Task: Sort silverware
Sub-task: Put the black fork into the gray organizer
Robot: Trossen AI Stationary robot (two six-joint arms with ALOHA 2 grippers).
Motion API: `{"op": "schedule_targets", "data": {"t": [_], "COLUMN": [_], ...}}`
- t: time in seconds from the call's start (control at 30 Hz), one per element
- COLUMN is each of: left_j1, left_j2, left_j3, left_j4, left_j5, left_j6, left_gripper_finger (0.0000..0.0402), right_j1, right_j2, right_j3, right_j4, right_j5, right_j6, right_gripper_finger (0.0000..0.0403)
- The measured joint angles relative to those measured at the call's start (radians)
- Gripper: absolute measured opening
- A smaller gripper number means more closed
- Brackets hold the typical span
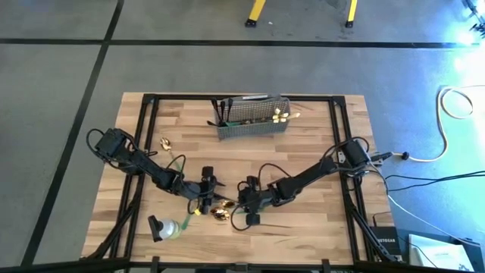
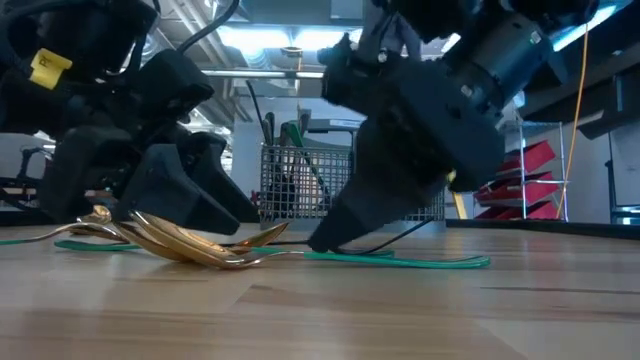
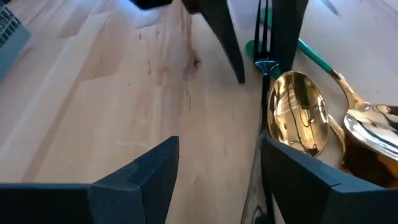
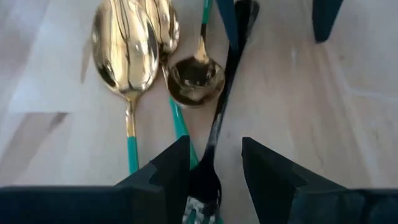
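Observation:
Two or three gold spoons (image 1: 220, 213) with green handles lie bowl-up on the wooden table near its front middle; their bowls (image 4: 124, 56) show beside a dark fork (image 4: 217, 124). The fork lies flat between both grippers. My right gripper (image 4: 214, 180) stands open and low, its fingers on either side of the fork's tine end. My left gripper (image 3: 217, 180) is open too, facing it, with the fork's handle (image 3: 261, 168) along one finger and a spoon bowl (image 3: 298, 118) just outside that finger. My left gripper has the fork's handle (image 3: 260, 155) running along the inner edge of one finger; I cannot tell whether they touch. My right gripper comes slanting down over the fork's neck (image 4: 208, 168), which lies close to one finger (image 4: 171, 174); I cannot tell whether they touch.
A grey wire mesh basket (image 1: 254, 121) stands at the far middle with dark cutlery (image 1: 221, 111) and gold spoons (image 1: 280, 116) in it. A lone gold piece (image 1: 165, 142) lies far left. A pale object with a black end (image 1: 165, 227) lies near the front left.

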Motion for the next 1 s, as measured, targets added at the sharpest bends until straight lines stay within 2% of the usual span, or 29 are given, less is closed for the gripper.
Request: {"op": "schedule_targets", "data": {"t": [0.3,0.6,0.83,1.0], "left_j1": [0.0,0.0,0.0,0.0], "left_j2": [0.0,0.0,0.0,0.0], "left_j3": [0.0,0.0,0.0,0.0], "left_j4": [-0.001,-0.01,-0.016,-0.016], "left_j5": [-0.001,-0.001,-0.001,-0.001], "left_j6": [0.0,-0.008,-0.008,-0.008], "left_gripper_finger": [0.0213,0.0213,0.0213,0.0213], "right_j1": [-0.02,-0.066,-0.071,-0.074], "right_j2": [0.01,0.01,0.01,0.01], "right_j3": [0.016,0.016,0.016,0.016], "right_j4": [-0.005,-0.005,-0.002,-0.002], "right_j5": [-0.025,-0.063,-0.12,-0.12], "right_j6": [0.008,0.052,0.087,0.088], "right_gripper_finger": [0.0128,0.01,0.0099,0.0099]}}
